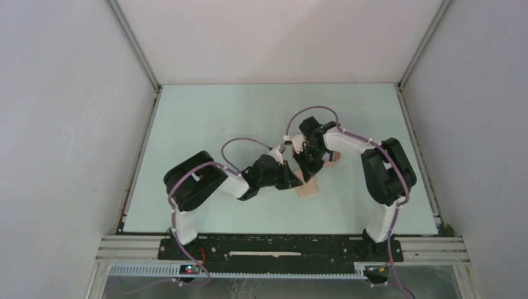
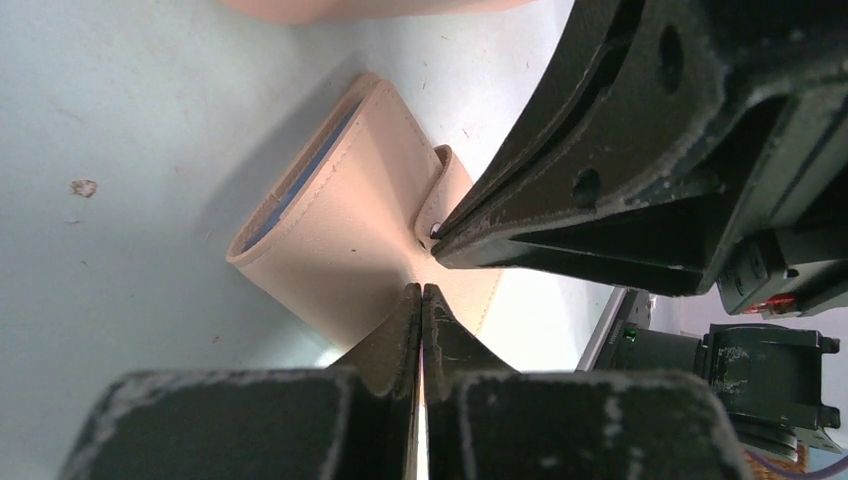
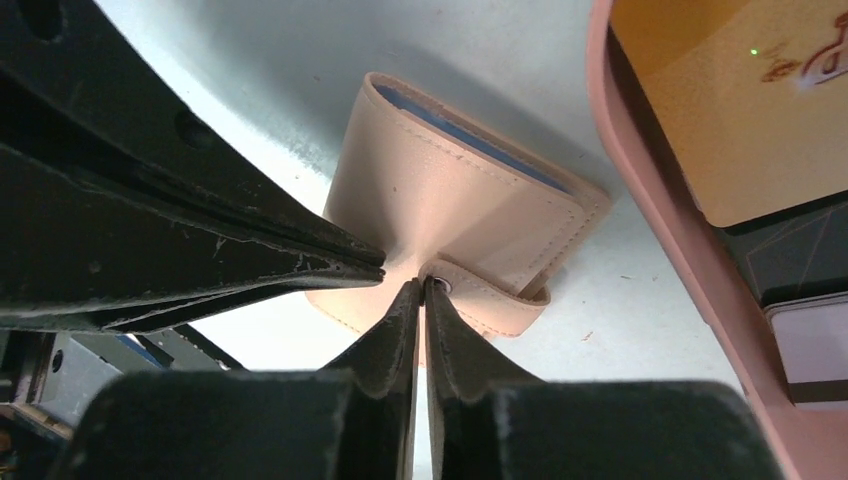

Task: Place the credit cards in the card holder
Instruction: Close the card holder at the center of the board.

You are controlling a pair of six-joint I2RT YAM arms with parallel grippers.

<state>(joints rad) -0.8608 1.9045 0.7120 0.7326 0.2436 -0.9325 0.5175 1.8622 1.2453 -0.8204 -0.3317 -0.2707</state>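
The tan card holder (image 1: 306, 185) lies folded on the table between both arms. It also shows in the left wrist view (image 2: 340, 230) and in the right wrist view (image 3: 450, 190). A blue edge (image 3: 470, 135) shows inside its fold. My left gripper (image 2: 421, 290) is shut, its tips touching the holder's face. My right gripper (image 3: 424, 283) is shut, its tips at the snap of the strap (image 3: 490, 300). The two grippers' tips nearly meet (image 1: 299, 171). A yellowish card (image 3: 740, 100), a black card (image 3: 800, 260) and a pale card (image 3: 815, 350) lie in the pink tray (image 3: 650, 210).
The peach-pink tray (image 1: 334, 159) sits just behind the holder, under the right arm, and its rim shows at the top of the left wrist view (image 2: 330, 8). White walls enclose the table on three sides.
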